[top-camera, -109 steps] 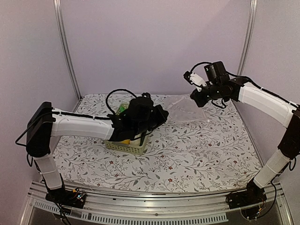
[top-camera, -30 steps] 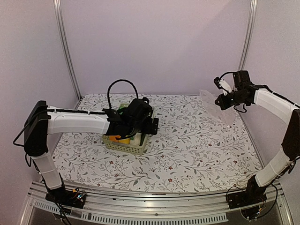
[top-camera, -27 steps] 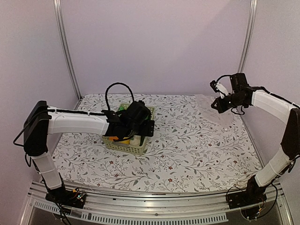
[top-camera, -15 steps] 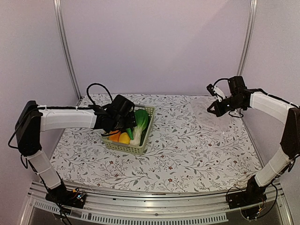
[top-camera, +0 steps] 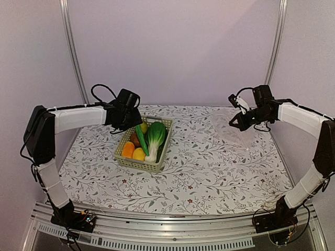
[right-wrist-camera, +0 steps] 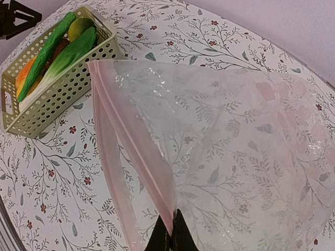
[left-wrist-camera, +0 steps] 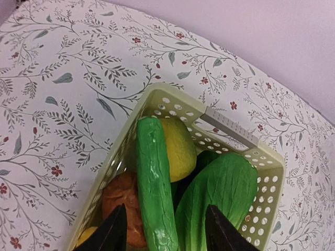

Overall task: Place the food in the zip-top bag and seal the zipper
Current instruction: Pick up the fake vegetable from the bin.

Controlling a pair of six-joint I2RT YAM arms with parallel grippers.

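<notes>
Right claw (right-wrist-camera: 168, 232) pinches zipper (right-wrist-camera: 125, 151), strip running twd basket (right-wrist-camera: 57, 99).

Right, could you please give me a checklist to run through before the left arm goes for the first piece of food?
1. Right gripper pinches the clear crinkly plastic bag by its pale pink zipper strip: ok.
2. Bag mouth parted enough for food: cannot tell.
3. Left gripper open and empty: ok.
4. Long green toy cucumber lies on top in the pale green lattice basket, below the open jaws: ok.
5. Food in bag: not ok, none yet.
</notes>
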